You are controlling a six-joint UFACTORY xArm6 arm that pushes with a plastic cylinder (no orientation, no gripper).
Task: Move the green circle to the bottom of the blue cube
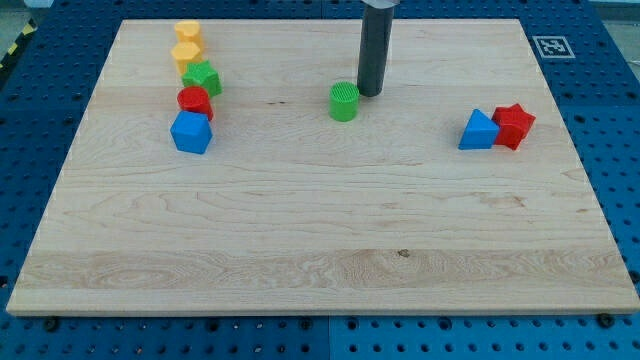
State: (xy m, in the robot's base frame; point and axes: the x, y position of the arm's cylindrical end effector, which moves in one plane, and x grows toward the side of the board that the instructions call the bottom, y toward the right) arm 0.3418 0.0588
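Rod is standing upper centre of the frame, its tip (369, 94) sitting just to the upper right of the green circle (344, 102), touching or all but touching; can't tell which from here. No pincer on this rig, only a bare rod, so there is nothing to be spread or pressed together.

The green circle is sitting on the wooden surface (320, 240), a little above centre. The blue cube (191, 132) is sitting well apart from it, at the left of the frame, closing off the lower end of a tight column: two yellow blocks (187, 43) at the top, then a green block (203, 78), then a red block (195, 101) touching the cube. Over at the right a blue triangular block (479, 131) and a red block (514, 126) are sitting together, out of the way.

Looks like the approach step is finishing and the push is just starting: tip is lined up behind the circle on the side away from the goal, which suits a shove down and to the left.

The next move is calling for a long diagonal push toward the lower left, landing the circle just under the cube. Round block will be wanting to slip off the rod, so the line through its middle needs holding. Path should be dipping below the cube's level early, or the circle will be clipping the cube and disturbing the column.
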